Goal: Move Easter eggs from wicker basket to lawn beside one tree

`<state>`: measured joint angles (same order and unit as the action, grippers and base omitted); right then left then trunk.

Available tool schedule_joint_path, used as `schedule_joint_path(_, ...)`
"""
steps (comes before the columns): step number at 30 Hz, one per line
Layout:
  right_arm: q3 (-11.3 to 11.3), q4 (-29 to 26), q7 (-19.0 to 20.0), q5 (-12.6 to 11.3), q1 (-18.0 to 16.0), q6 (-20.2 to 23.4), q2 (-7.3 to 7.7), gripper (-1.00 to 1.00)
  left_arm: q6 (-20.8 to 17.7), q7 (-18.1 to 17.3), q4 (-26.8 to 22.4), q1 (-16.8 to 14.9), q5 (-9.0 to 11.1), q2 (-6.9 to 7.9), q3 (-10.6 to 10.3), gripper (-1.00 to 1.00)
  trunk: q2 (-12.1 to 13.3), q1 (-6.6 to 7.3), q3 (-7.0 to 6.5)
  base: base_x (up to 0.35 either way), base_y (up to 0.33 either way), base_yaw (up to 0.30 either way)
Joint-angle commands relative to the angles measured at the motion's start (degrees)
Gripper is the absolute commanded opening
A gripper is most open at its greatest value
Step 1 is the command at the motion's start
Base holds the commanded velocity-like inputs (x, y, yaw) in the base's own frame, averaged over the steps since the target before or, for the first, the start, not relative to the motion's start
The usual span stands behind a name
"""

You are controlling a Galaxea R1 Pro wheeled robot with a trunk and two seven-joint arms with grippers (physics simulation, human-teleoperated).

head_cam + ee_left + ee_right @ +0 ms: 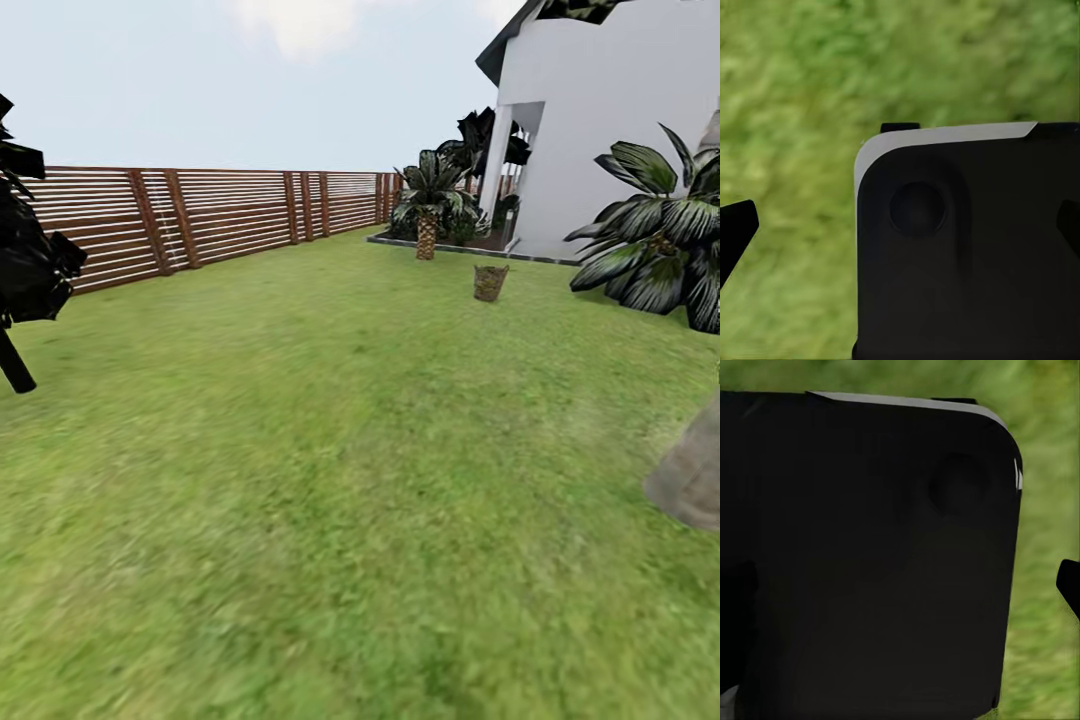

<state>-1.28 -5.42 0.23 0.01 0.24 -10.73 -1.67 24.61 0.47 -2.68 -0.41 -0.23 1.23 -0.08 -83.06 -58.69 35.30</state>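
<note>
While I drive across the lawn [330, 480], the basket [490, 283] sits far ahead near the house [610, 120].
I keep both arms tucked over the base for travel; I cannot tell either gripper's state; a trunk [692, 470] stands at right.

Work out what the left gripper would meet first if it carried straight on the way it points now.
Probably the dark robot body panel that blocks most of the left wrist view, with the lawn beyond it. Depth is unclear, so this is a cautious reading.
</note>
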Motion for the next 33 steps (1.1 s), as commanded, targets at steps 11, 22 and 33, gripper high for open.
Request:
schedule_joint_path(11, -0.1, -0.09, 0.03, -0.09, 0.02, -0.09, -0.05, 1.0, 0.18, 0.04, 0.04, -0.01, -0.03, 0.0, -0.02, 1.0, -0.02, -0.03, 0.04, 0.332, 0.089, -0.17)
schedule_joint_path(22, -0.02, -0.1, 0.03, -0.17, 0.02, -0.09, -0.05, 1.0, 0.18, 0.04, 0.06, -0.03, -0.03, 0.0, -0.01, 1.0, -0.02, -0.03, 0.04, 0.331, 0.105, -0.016)
schedule_joint_path(33, 0.04, -0.07, 0.03, -0.18, 0.02, -0.09, -0.08, 1.0, 0.18, 0.01, 0.04, -0.03, -0.03, 0.0, -0.04, 1.0, -0.02, -0.03, 0.04, 0.331, 0.108, -0.174)
